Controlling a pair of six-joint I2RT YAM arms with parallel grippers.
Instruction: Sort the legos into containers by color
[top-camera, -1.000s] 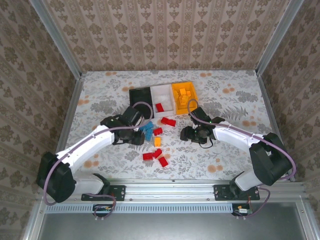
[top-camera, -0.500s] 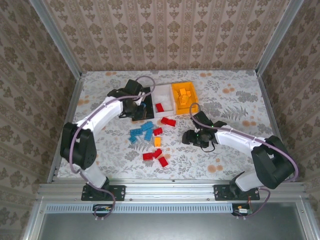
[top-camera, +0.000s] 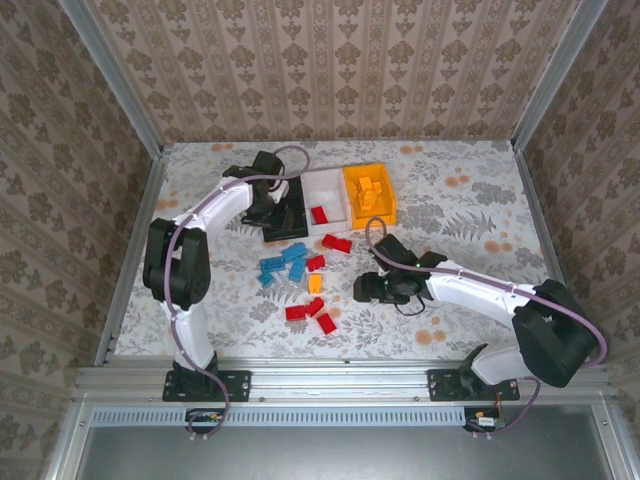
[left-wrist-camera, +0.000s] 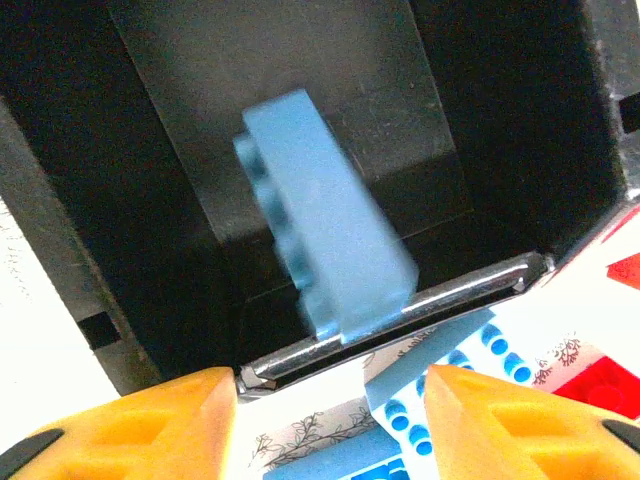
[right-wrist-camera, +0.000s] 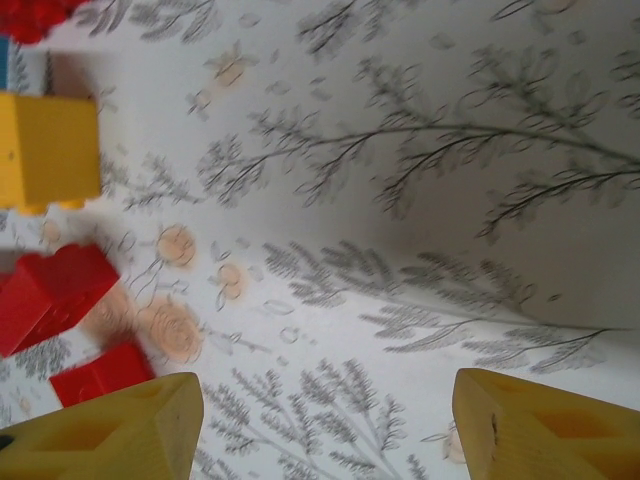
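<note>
**Over the black bin, a blue brick is going in**

Over the black bin (left-wrist-camera: 480, 120), at the left end of the bin row, I am holding the left gripper (left-wrist-camera: 330, 400) with its fingers (left-wrist-camera: 130, 420) standing apart and nothing between them. The blue brick (left-wrist-camera: 325, 225) is showing blurred and tilted above the bin floor, clear of both fingertips, so I am reading it as dropping in. Next along, the white bin (top-camera: 325, 185) is carrying a red piece (top-camera: 319, 214). Beyond that, the orange bin (top-camera: 389, 197) is holding several yellow ones.

The right gripper (right-wrist-camera: 325, 425) is hovering low over the table (right-wrist-camera: 420, 250), its fingers spread wide and empty. A yellow brick (right-wrist-camera: 45, 150) and two red bricks (right-wrist-camera: 50, 295) are lying at the edge of its wrist view. More blue bricks (top-camera: 283, 265) are sitting in a loose cluster on the table between the arms, with reds close beside them.

I am treating these pieces as light, rigid and slick. A pinch that is off-centre is likely to make one twist or pop out. I am planning to take each across its two smooth long sides, not over the studs, and centred. Where pieces are touching, I am expecting the neighbours to skid. The bins are looking light too, so I am keeping the fingers off their rims.
</note>
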